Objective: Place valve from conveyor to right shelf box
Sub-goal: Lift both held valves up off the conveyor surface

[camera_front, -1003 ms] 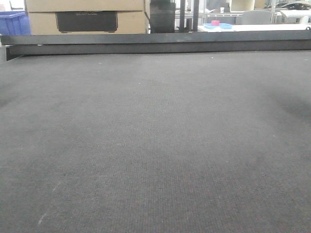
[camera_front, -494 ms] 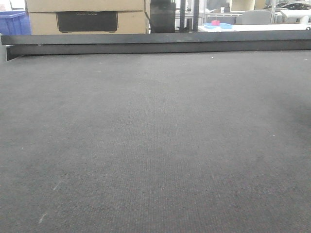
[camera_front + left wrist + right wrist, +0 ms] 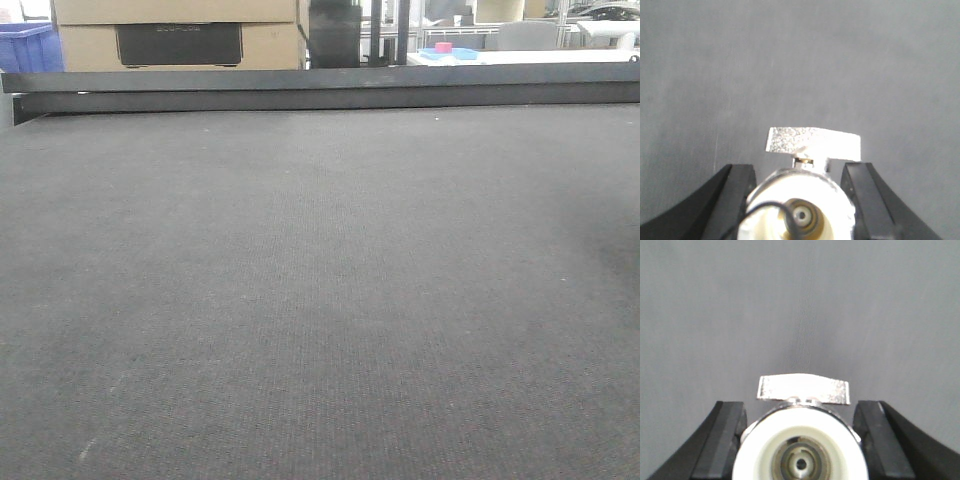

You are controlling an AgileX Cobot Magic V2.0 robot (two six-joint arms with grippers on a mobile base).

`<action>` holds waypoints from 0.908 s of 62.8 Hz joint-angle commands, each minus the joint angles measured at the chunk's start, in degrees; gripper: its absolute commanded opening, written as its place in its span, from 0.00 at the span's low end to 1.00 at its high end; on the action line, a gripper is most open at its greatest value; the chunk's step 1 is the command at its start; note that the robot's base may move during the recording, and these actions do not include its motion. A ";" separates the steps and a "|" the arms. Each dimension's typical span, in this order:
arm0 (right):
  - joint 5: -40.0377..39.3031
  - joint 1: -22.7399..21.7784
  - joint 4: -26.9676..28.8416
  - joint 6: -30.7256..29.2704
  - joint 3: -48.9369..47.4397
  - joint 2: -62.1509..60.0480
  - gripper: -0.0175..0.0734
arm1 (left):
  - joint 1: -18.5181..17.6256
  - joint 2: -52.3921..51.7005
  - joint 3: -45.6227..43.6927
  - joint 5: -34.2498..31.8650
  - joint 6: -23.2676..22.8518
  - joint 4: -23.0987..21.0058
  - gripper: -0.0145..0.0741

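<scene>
A valve (image 3: 800, 210) with a white round end and a silver butterfly handle (image 3: 812, 145) sits between the black fingers (image 3: 735, 195) of my left gripper (image 3: 797, 170), which is shut on it above the dark grey conveyor (image 3: 320, 300). In the right wrist view a second, similar valve (image 3: 800, 450) with a silver handle (image 3: 802, 389) is held the same way by my right gripper (image 3: 800, 407). The front view shows only the bare belt and its black rail (image 3: 320, 88), with no gripper in it. The shelf and its box are out of view.
Behind the rail stand stacked cardboard boxes (image 3: 180, 30), a blue crate (image 3: 25, 45) at the far left, and a white table with a pink object (image 3: 443, 47) at the back right.
The faint shadow at the belt's left edge has faded, and the one at the right edge has shrunk. Nothing else in the front view has moved.
</scene>
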 commanded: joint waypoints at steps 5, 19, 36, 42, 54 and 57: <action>-5.69 0.01 0.02 -0.29 -5.10 -2.92 0.02 | -0.30 -1.48 -0.63 -5.24 -0.34 -1.42 0.04; -5.43 0.01 0.02 -0.29 -8.37 -2.92 0.02 | -0.30 -1.38 -5.44 -3.46 -0.34 -0.62 0.04; -5.88 0.01 0.02 -0.29 -8.37 -2.92 0.02 | -0.30 0.29 -9.51 0.30 -0.34 3.92 0.04; -6.00 0.01 0.02 -0.29 -8.37 -2.92 0.02 | -0.30 0.41 -9.51 0.18 -0.34 3.92 0.04; -6.12 0.01 0.02 -0.29 -8.37 -2.92 0.02 | -0.30 0.41 -9.51 -0.76 -0.34 3.92 0.04; -6.24 0.01 0.02 -0.29 -8.37 -2.92 0.02 | -0.30 0.41 -9.51 -1.00 -0.34 3.92 0.04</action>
